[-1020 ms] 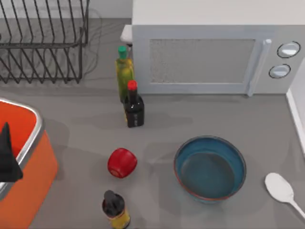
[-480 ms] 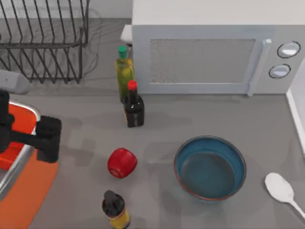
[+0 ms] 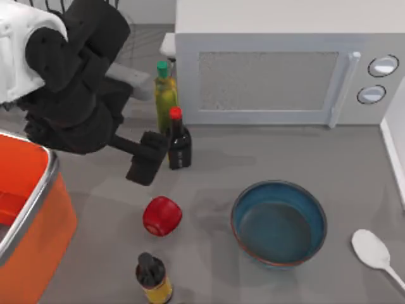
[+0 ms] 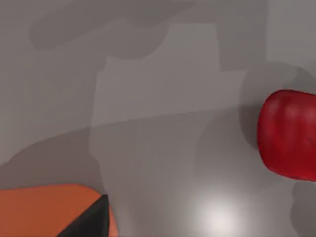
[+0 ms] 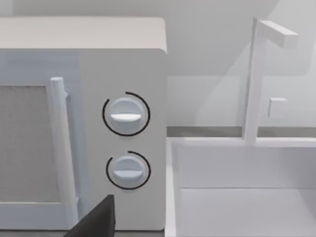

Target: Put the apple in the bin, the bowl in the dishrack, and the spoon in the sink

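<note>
A: Apple (image 3: 162,216) position?
B: Lower centre-left of top view, on the table (image 3: 278,149), untouched. Orange bin (image 3: 28,215) far left, blue bowl (image 3: 279,222) to its right, spoon (image 3: 374,251) lower right.
A: Left gripper (image 3: 147,158)?
B: I see it upper left of the apple, just beside the dark bottle (image 3: 178,140), holding nothing. Finger spread I can't tell.
A: Right gripper?
B: Its wrist view faces the microwave (image 5: 84,123) dials and white sink (image 5: 242,187).

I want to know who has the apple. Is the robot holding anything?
Nothing is held. The apple lies alone on the table, and the left tool hovers to its upper left.
</note>
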